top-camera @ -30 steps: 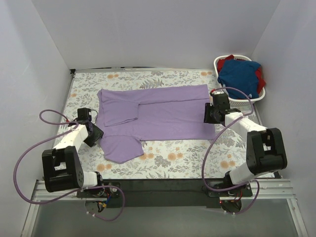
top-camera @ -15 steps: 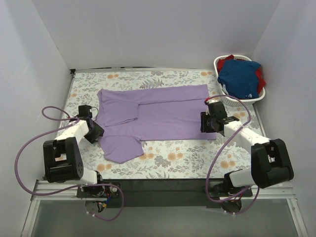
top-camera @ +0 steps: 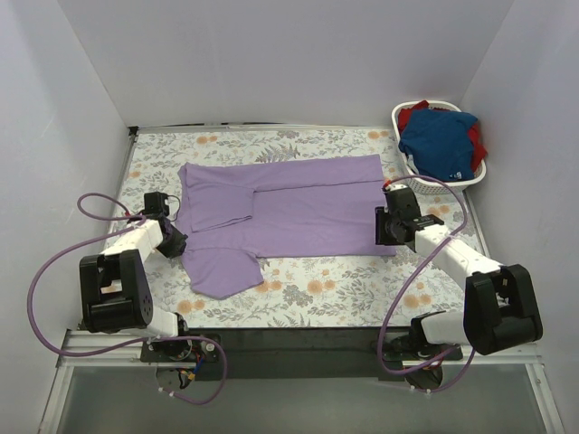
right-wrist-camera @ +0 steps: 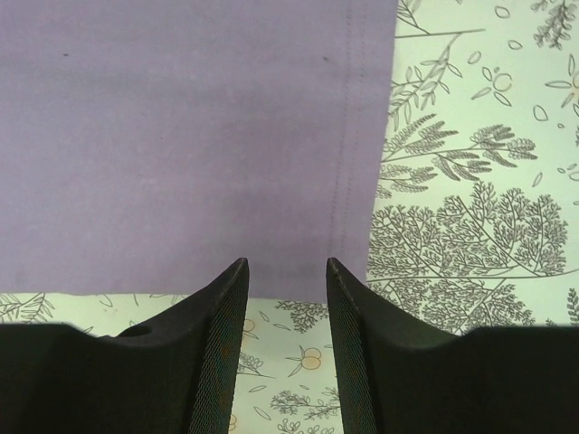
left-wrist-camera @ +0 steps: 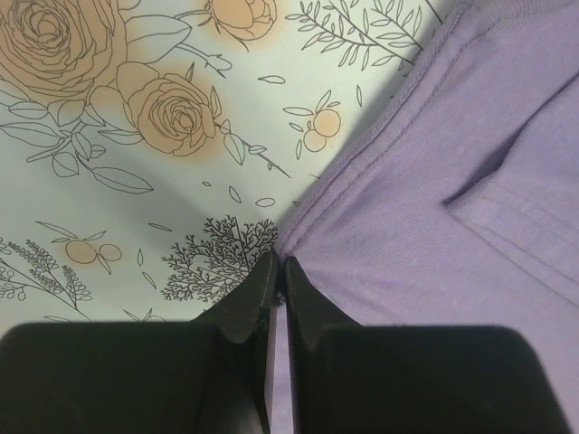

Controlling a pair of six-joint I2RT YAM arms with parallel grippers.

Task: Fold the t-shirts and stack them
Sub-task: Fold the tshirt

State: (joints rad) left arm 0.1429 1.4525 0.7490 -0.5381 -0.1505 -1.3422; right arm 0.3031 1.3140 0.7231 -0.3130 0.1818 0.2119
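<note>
A lavender t-shirt (top-camera: 298, 210) lies spread flat on the flowered table, one sleeve folded in and the other sleeve (top-camera: 220, 269) lying toward the near edge. My left gripper (top-camera: 177, 242) is at the shirt's left edge. In the left wrist view the left gripper (left-wrist-camera: 280, 269) is shut, with the lavender t-shirt (left-wrist-camera: 452, 181) pinched at its seam. My right gripper (top-camera: 384, 237) hovers at the shirt's near right corner. The right wrist view shows the right gripper (right-wrist-camera: 285, 264) open over the hem (right-wrist-camera: 353, 163), holding nothing. A blue t-shirt (top-camera: 438, 143) and a red t-shirt (top-camera: 477, 145) lie in the basket.
The white laundry basket (top-camera: 399, 116) stands at the back right corner, beside the right arm. White walls close in the table on three sides. The flowered tablecloth (top-camera: 335, 289) shows along the near edge, between the shirt and the arm bases.
The left gripper has closed on the shirt's left edge. The right gripper has shifted a little nearer, toward the shirt's near right corner, and is still open.
</note>
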